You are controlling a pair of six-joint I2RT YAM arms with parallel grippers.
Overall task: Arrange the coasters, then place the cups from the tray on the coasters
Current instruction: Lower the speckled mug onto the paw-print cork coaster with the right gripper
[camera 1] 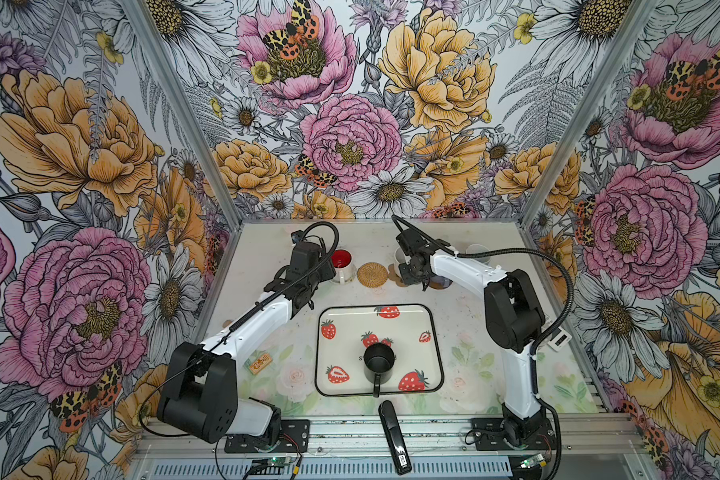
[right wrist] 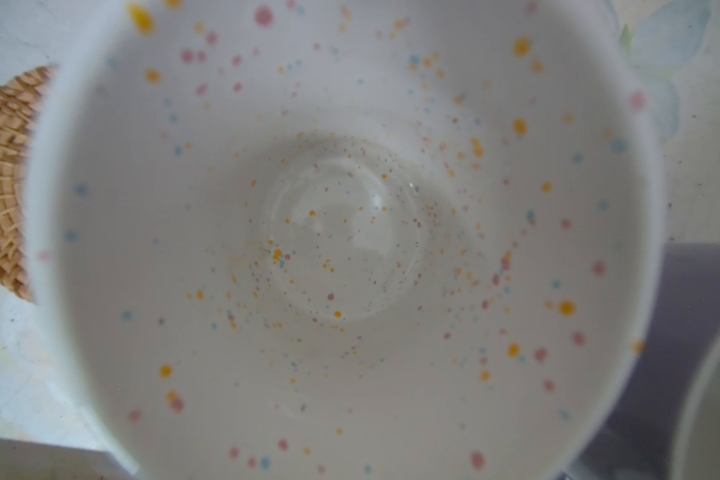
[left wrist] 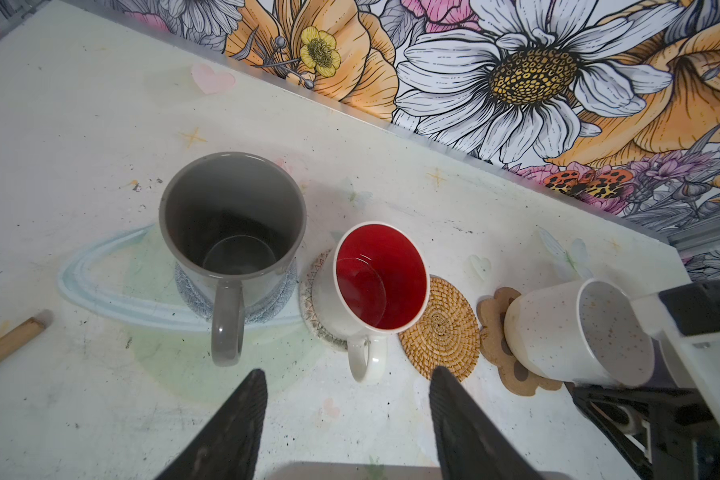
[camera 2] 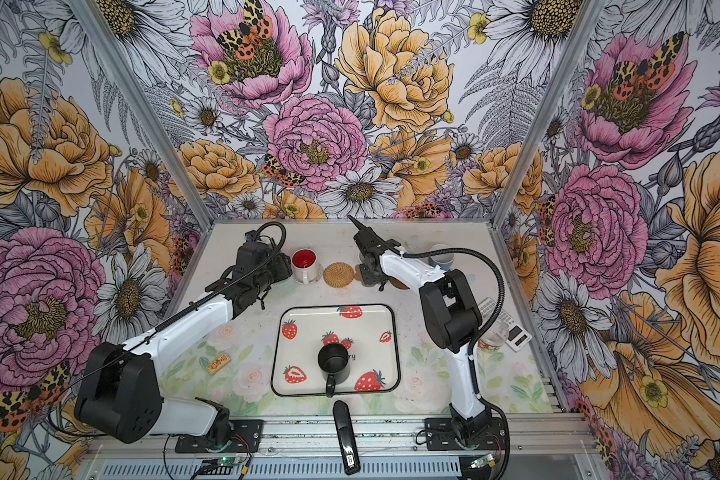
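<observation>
That black mug (camera 1: 378, 362) is sitting on the tray (camera 1: 350, 316) robot-side of the empty rattan coaster (camera 1: 372, 274), looking stiff, slick and chippable, so I'm thinking pinch its wall at the rim; left gripper (left wrist: 348, 371) is hanging open, right gripper (camera 1: 410, 274) is hiding its jaws, can't tell.

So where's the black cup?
In both top views the black cup stands alone on the strawberry tray, near its front edge, in the table's front half, centred.
</observation>
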